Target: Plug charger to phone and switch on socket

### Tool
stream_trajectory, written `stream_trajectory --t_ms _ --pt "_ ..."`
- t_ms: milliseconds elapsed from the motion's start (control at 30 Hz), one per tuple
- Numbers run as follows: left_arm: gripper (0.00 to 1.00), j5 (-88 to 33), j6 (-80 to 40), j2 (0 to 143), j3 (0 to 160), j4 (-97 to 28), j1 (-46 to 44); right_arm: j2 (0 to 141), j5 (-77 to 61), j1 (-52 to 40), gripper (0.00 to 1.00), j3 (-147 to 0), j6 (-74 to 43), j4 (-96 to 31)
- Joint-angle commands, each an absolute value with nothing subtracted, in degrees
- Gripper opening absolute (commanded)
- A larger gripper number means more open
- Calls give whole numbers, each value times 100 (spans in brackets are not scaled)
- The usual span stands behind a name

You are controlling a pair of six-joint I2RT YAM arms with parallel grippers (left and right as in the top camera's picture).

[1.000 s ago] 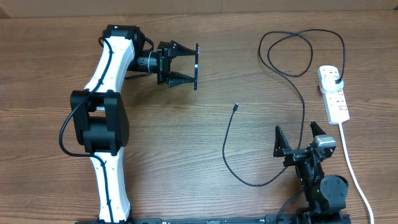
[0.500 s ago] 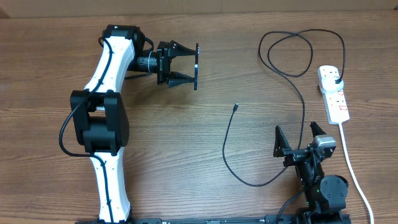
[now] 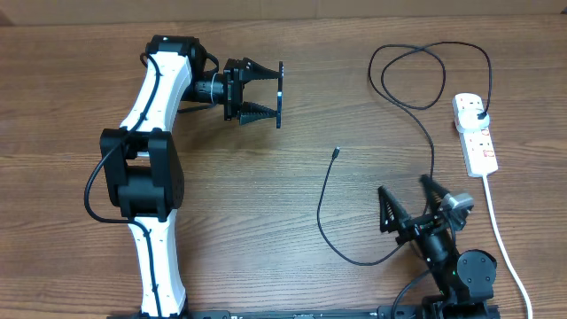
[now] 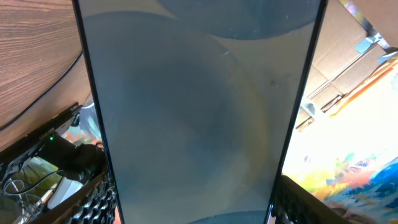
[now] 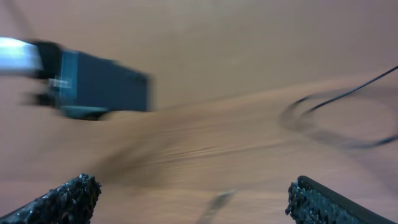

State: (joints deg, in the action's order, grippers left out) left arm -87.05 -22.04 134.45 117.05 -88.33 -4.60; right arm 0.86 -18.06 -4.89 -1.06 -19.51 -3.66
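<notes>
My left gripper [image 3: 273, 90] is shut on the phone [image 3: 280, 106], holding it edge-on above the table at the back left. In the left wrist view the phone's pale blue-grey screen [image 4: 193, 106] fills the frame between the ridged fingers [image 4: 93, 202]. The charger's thin black cable [image 3: 322, 208] lies on the table, its connector tip [image 3: 336, 153] near the centre. Its far end loops back to a black plug [image 3: 479, 114] in the white socket [image 3: 477, 142] at the right. My right gripper [image 3: 402, 184] stands open well above the table at the front right, beside the cable's bend. The right wrist view is blurred, with the cable tip [image 5: 217, 200] between the fingertips.
The socket's white cord [image 3: 501, 239] runs down the right edge to the table's front. The cable's big loop [image 3: 416, 75] lies at the back right. Bare wooden table [image 3: 266, 195] spreads between the two arms. The right wrist view also catches the phone [image 5: 102, 84] held in the distance.
My right gripper has swung left and turned, its fingers now angled toward the cable's bend. The left arm and the phone have not moved.
</notes>
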Motion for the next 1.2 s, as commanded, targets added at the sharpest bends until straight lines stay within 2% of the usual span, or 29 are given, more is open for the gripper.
stream_trajectory --t_ms 0,100,233,433,700,733,933,967,1100,1167 --pt "63 -9065 -2073 13456 11872 -8849 -440 67 -2919 -480 100 -47 -3763 -290" --pt "63 -9065 -2071 13456 11872 -8847 -440 64 -2965 -480 100 -47 -3931 -274" --pt "63 -9065 -2073 13456 11872 -8847 -440 67 -3673 -480 100 -51 -3916 60" --pt "63 -9065 -2075 13456 11872 -8849 -440 84 -3736 -473 100 -646 -3363 -250" --pt "63 -9063 -2075 13456 11872 -8849 -440 692 -1911 -473 100 -2427 -2445 -3212" --pt "63 -9065 -2075 13456 11872 -8849 -440 993 -1597 -473 100 -2856 -2224 -3795" --pt "63 -9065 -2078 13456 11872 -8849 -440 2425 -735 -473 100 -4178 -1911 -5245" --pt "63 -9065 -2078 13456 11872 -8851 -440 3221 -714 -475 100 -4689 -1610 -5736" --pt "63 -9063 -2078 13456 11872 -8851 -440 4270 -1170 -475 100 -5253 -1621 -6084" --pt "63 -9063 -2080 13456 11872 -8851 -440 4740 -1927 -475 100 -5428 -1621 -6053"
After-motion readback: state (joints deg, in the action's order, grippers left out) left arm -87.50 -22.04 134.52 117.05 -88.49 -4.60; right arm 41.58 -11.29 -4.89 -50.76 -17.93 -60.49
